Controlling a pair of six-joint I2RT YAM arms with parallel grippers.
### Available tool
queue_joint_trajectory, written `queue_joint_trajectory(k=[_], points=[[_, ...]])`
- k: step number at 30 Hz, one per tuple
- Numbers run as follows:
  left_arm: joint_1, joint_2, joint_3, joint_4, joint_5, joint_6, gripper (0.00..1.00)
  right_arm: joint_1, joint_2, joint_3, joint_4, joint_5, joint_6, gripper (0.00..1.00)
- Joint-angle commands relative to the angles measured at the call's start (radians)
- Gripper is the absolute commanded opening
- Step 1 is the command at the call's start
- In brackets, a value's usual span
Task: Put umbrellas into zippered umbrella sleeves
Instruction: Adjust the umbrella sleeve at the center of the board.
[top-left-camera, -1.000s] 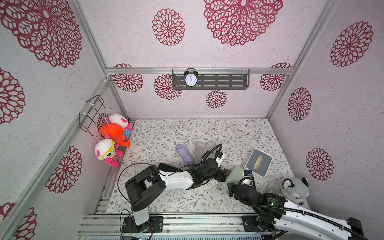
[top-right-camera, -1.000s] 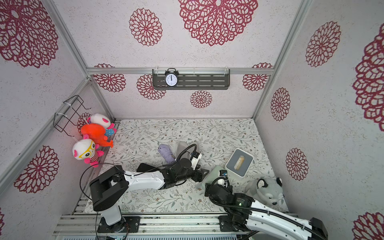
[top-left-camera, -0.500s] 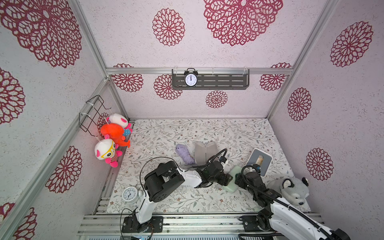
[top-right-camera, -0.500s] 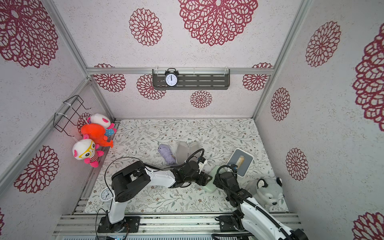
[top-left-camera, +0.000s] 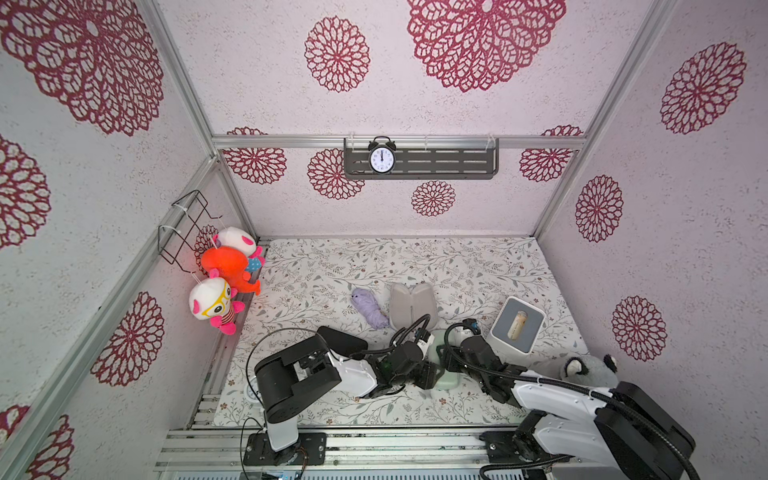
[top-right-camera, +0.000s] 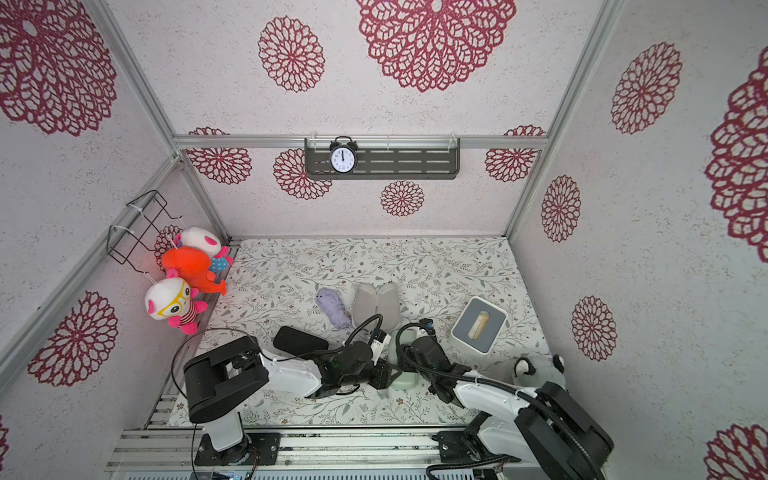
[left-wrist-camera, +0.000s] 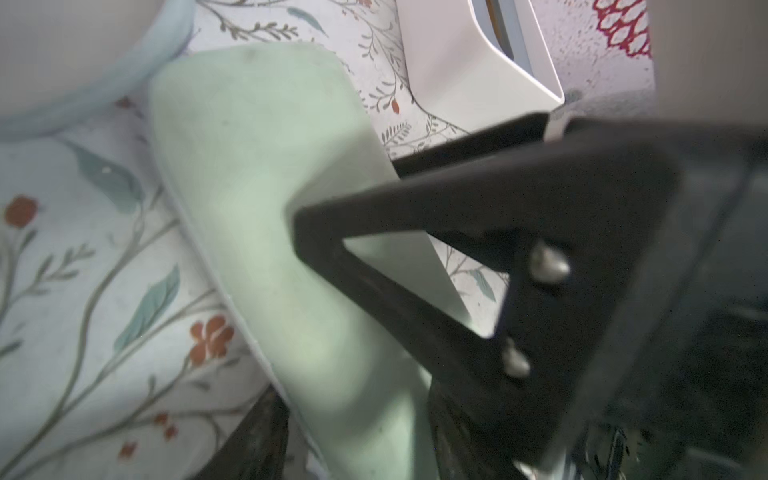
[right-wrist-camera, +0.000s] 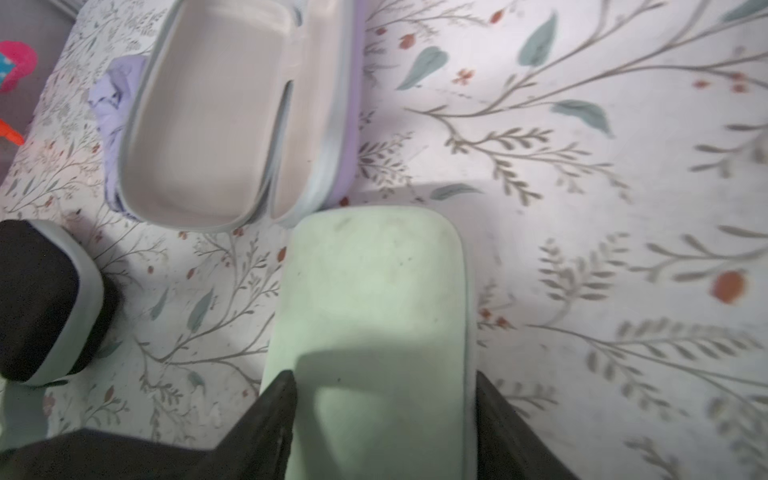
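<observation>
Starting at the near edge of the floral-printed table covering (top-left-camera: 332, 270), the closed mint green hard-shell clamshell case (right-wrist-camera: 374, 299) is found lying flat between the two arms. In the right wrist view the right gripper (right-wrist-camera: 382, 376) is seen with its fingers (right-wrist-camera: 270, 415) set against the two long sides of this case, so a clamp across its width is indicated. In the left wrist view the left gripper (left-wrist-camera: 280, 307) is seen straddling the same case, one finger on each side of it. Whether these fingers are pressing on the shell cannot be told. No mint green umbrella is seen loose, so it is judged to be packed inside. The state of the zip cannot be read.

Slightly farther, on the left arm's side, the closed black oblong hard-shell case (top-left-camera: 340, 338) is laid on the table, apart from both grippers. No black umbrella is visible, so this pair is also judged complete.

Farther still, the lilac folded fabric umbrella (top-left-camera: 368, 307) is lying on the table just beside the open lilac clamshell case with pale grey lining (top-left-camera: 411, 309), whose two halves are empty. This pair is not yet dealt with: the umbrella is to be placed inside, and the case is to be closed and zipped. Two of the three pairs are thus judged done.
</observation>
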Motion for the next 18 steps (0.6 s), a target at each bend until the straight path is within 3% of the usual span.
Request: queue_joint_trajectory(k=[1, 6, 8, 13, 18], points=[[-0.068, -0.083, -0.055, 0.014, -0.016, -0.027, 0.57, 0.042, 0.049, 0.033, 0.043, -0.099, -0.035, 0.65], [-0.106, -0.186, -0.096, -0.062, -0.083, -0.023, 0.62, 0.058, 0.028, -0.002, 0.076, -0.127, -0.041, 0.66], [-0.129, -0.245, -0.090, -0.171, -0.191, 0.008, 0.63, 0.049, 0.022, -0.001, 0.076, -0.129, -0.063, 0.69], [-0.169, -0.358, -0.042, -0.393, -0.448, 0.231, 0.64, -0.111, -0.003, 0.005, 0.108, -0.255, -0.104, 0.71], [-0.188, -0.301, 0.010, -0.432, -0.520, 0.415, 0.69, -0.126, -0.008, 0.010, 0.130, -0.285, -0.137, 0.70]])
